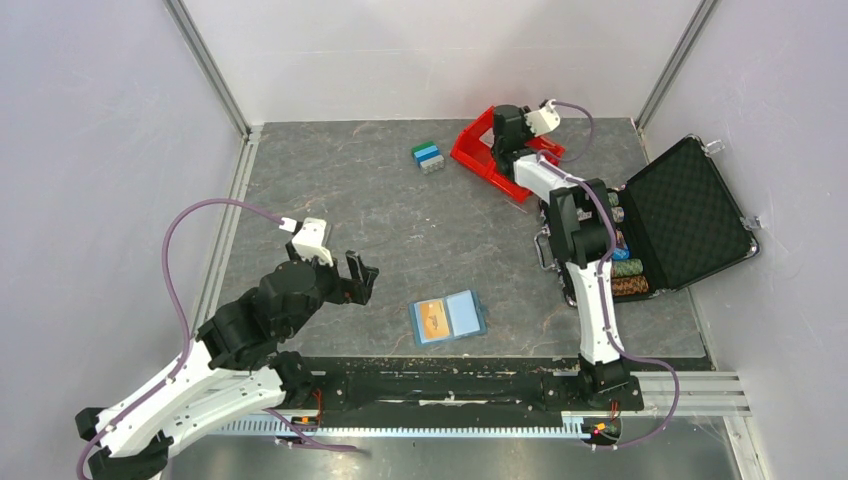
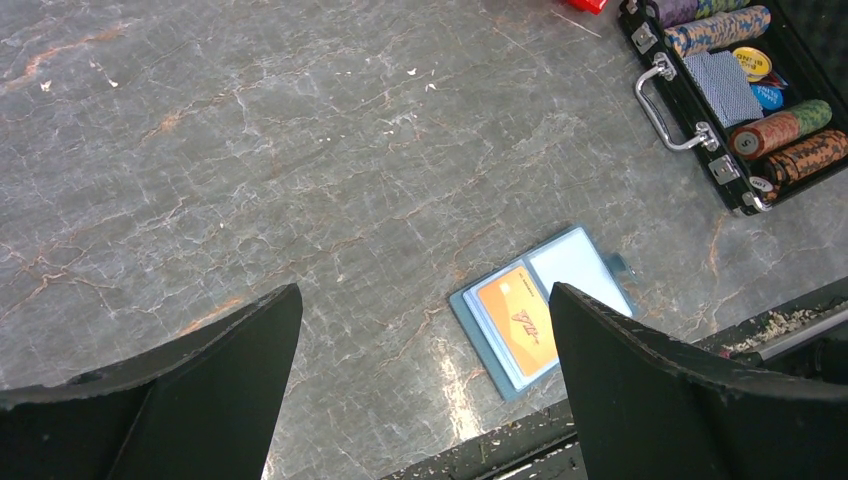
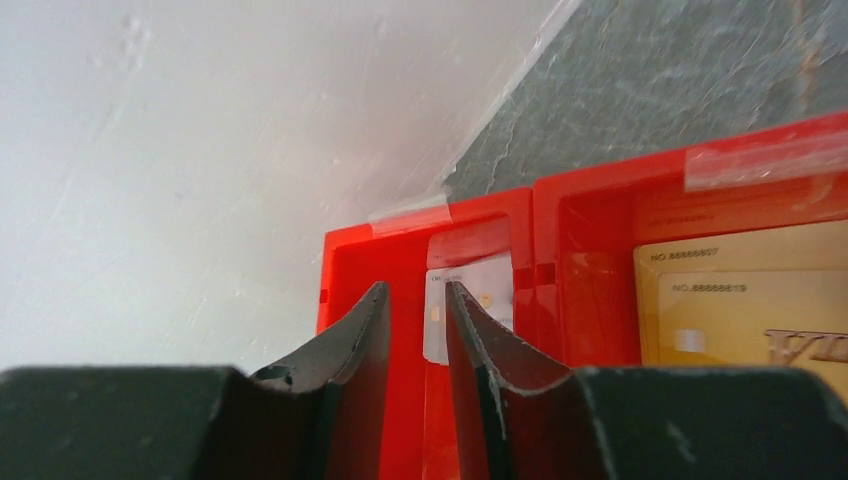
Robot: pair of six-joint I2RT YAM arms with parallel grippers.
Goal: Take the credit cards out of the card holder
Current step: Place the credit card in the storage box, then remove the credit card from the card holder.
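Observation:
The light-blue card holder (image 1: 447,318) (image 2: 600,290) lies spread flat near the table's front edge. An orange credit card (image 1: 432,319) (image 2: 518,322) sits in its left panel; the right panel looks pale. My left gripper (image 1: 362,275) (image 2: 422,292) hovers wide open to the holder's left, touching nothing. My right gripper (image 1: 495,143) (image 3: 415,287) hangs over the red bin (image 1: 468,150) (image 3: 430,225) at the back, its jaws a little apart with red and a card's edge showing between them. A whitish credit card (image 3: 470,300) lies in the bin's left compartment just past the fingertips.
Gold-coloured cards (image 3: 740,300) fill the bin's right compartment. An open black case (image 1: 690,210) (image 2: 745,205) with poker chips (image 2: 780,130) and a blue patterned deck (image 2: 725,85) stands at the right. A small blue-green block (image 1: 428,156) sits left of the bin. White walls enclose the table.

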